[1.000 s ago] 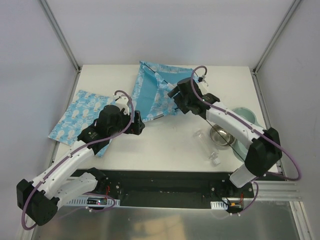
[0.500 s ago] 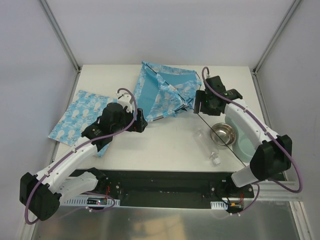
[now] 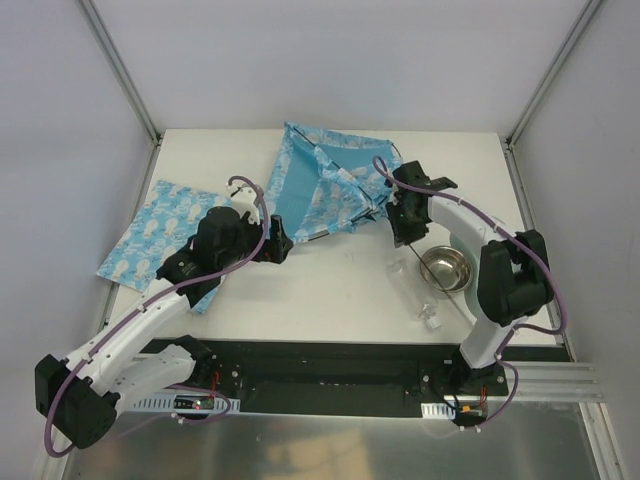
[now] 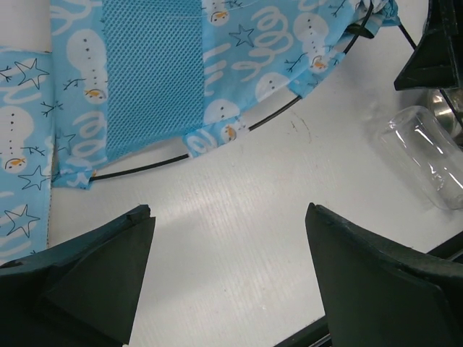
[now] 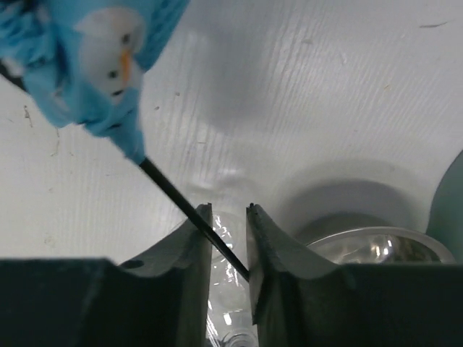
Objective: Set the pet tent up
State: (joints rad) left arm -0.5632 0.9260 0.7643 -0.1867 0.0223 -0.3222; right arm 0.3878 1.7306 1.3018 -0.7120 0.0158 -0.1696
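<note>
Above, the left arm stretched toward the pet tent (image 3: 325, 185), which lay slumped at the table's (image 3: 330, 290) far middle. Left wrist: the left gripper (image 4: 228, 267) stood wide over bare table. Right wrist: the right gripper (image 5: 228, 217), moved from the tent's middle to its corner, had narrowed around the pole (image 5: 173, 191); whether it clamped was unclear.

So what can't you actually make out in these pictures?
Right wrist view: whether the right gripper really pinches the tent pole; the pole vanishes between its jaws.
Left wrist view: the clear bottle is cut off by the right edge.
Top view: the pet tent lies crumpled, its doorway hidden in folds.
</note>
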